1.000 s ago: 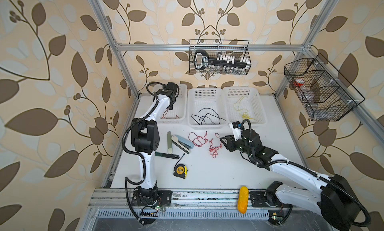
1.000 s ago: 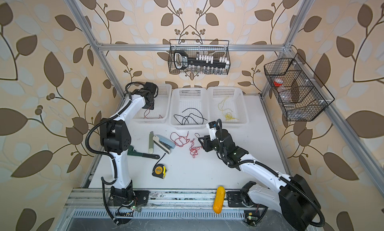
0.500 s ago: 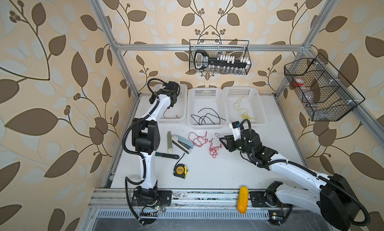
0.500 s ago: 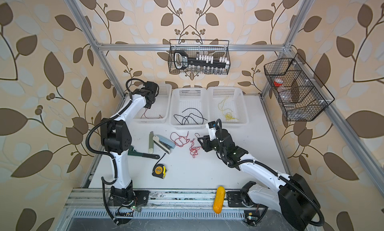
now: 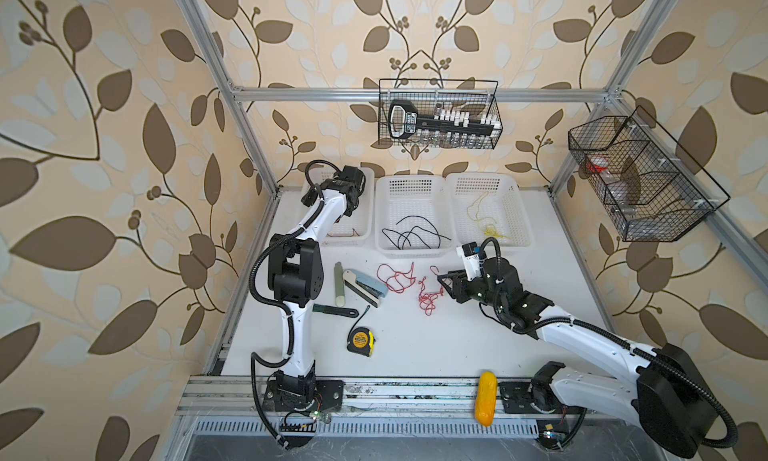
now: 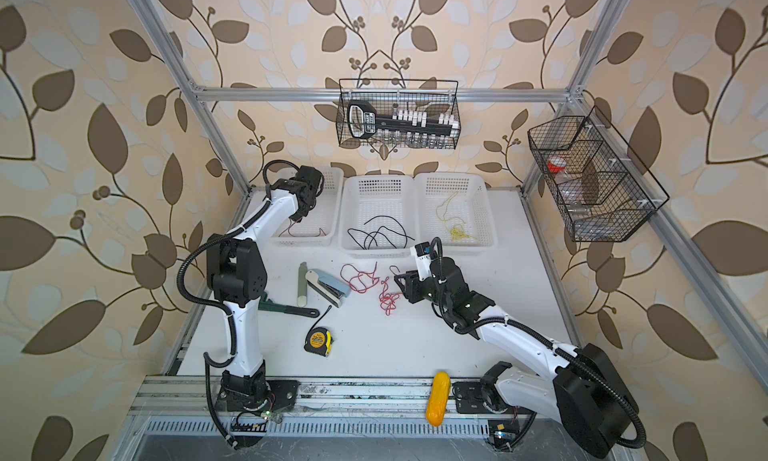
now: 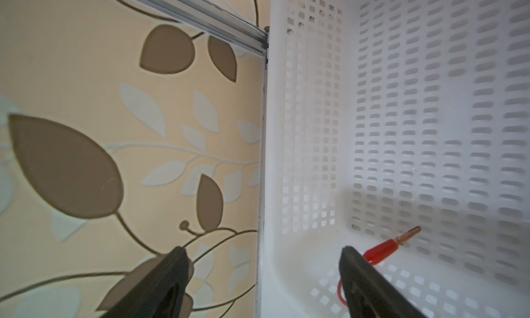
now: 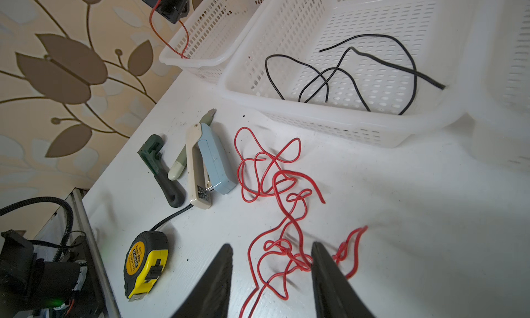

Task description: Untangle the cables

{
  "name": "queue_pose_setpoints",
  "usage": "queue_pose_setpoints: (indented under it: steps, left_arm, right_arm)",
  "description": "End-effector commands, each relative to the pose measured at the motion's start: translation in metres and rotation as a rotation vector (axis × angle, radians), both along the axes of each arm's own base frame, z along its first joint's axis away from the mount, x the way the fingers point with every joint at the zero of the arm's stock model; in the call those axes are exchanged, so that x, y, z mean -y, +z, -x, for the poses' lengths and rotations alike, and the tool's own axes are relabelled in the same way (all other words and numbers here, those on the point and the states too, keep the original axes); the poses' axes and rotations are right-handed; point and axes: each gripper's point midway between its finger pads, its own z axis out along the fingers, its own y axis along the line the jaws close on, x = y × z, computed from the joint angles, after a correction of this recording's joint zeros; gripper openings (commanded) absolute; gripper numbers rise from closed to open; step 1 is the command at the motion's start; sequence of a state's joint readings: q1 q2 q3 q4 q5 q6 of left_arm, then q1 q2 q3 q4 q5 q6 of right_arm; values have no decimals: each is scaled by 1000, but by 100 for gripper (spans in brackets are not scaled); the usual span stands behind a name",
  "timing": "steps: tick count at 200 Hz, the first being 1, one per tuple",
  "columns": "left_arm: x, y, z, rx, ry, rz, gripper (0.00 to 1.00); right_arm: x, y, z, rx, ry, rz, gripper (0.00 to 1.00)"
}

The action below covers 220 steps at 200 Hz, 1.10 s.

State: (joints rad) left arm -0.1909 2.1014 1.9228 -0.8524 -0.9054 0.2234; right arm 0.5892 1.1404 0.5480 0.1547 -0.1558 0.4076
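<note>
Our left claw [image 7: 263, 250] stands wide with nothing between its fingers. Only its own wrist view shows this, since in both top views the arm's wrist covers it, up at 11 o'clock of the counter [image 5: 436, 355] over the left basket [image 7: 312, 130]. That wrist view also gives us the plug end of a red cable [image 7: 384, 246] lying in the basket just beside one finger. The right wrist view adds a red strand looping up from that basket to the left claw, though we cannot tell whether it is caught on a finger. Our right claw [image 8: 271, 245] is half open and low over the counter. It straddles the red tangle [image 8: 287, 250] with one finger against the knot, not clamped on it. In both top views it sits at 3 o'clock of the tangle, near the counter's middle. Black cables [image 8: 334, 68] lie in the middle basket [image 8: 315, 110] at 12 o'clock, and yellow cables [image 5: 492, 230] lie in the right basket [image 5: 498, 243] at 1 o'clock. A stapler [image 8: 206, 164] lies at 9 o'clock of the tangle and a tape measure [image 8: 146, 262] at 7 o'clock. Against a second ago, the left arm's wrist has shifted a little over its basket, while the right claw and the tangle lie as they did.
</note>
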Motion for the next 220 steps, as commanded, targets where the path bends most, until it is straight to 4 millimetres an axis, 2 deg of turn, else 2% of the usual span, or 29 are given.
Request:
queue_pose_setpoints:
  steps: [1,44,73,100,102,129,165,189,220]
  left_arm:
    - [-6,20,11,-23,4,-77,83]
    - [5,17,25,-102,-60,18,83]
    - [32,0,36,-195,-136,222,82]
    - [47,-3,45,-249,-161,329,82]
    - [48,4,42,-227,-166,334,82]
    - [40,20,42,-219,-138,285,82]
    - [14,54,32,-60,-17,151,83]
    - [18,51,32,-60,-20,142,83]
    - [40,32,37,-111,-69,300,83]
  right_arm:
    - [-4,-6,5,-17,24,-9,46]
    - [-14,3,2,-2,52,-45,46]
    - [-25,13,-3,16,75,-59,46]
    - [-35,19,-4,24,99,-62,46]
    - [-35,19,-4,24,101,-63,46]
    - [-41,22,-5,29,118,-67,46]
    - [-52,39,-11,65,131,-99,46]
    - [-64,55,-18,97,144,-132,47]
    - [-84,65,-27,107,185,-158,47]
